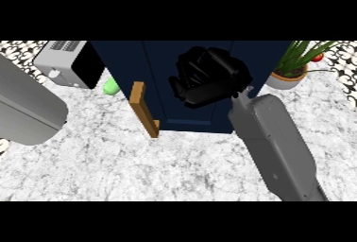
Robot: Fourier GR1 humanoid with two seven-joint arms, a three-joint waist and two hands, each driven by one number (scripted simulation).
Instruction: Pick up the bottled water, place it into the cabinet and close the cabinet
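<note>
**Bottled water position and right hand status at the cabinet**

Bottled water cannot be made out anywhere on the desk or in front of the cabinet. The right hand (209,80) is raised in front of the dark blue cabinet (261,61), against its front face. Its fingers (182,85) are curled inward toward the palm, and nothing shows between them. Whether the bottle sits hidden behind the hand or inside the cabinet cannot be told.

The cabinet door (143,109) is shut, or nearly so, across the cabinet's front. Its wooden handle shows, as a brown strip running from the cabinet's lower left corner up and outward. The fingers are to the right of this handle and apart from it.

Item count:
- One cabinet, with one door, shut or nearly so.
- One small green object (111,88), lying on the desk between the cabinet and the appliance.
- One grey and black appliance (66,64), at the upper left, beside the cabinet.
- One potted plant (289,71) in a pale pot, at the upper right, with a small red item (318,57) among its leaves.
- Two grey forearms: the right forearm (279,146) rises from the lower right to the hand, and the left forearm (24,108) shows at the left edge.

The desk (140,165) has a mottled white and grey stone surface. A wall with a black and white pattern (17,49) shows in both upper corners behind the desk.
</note>
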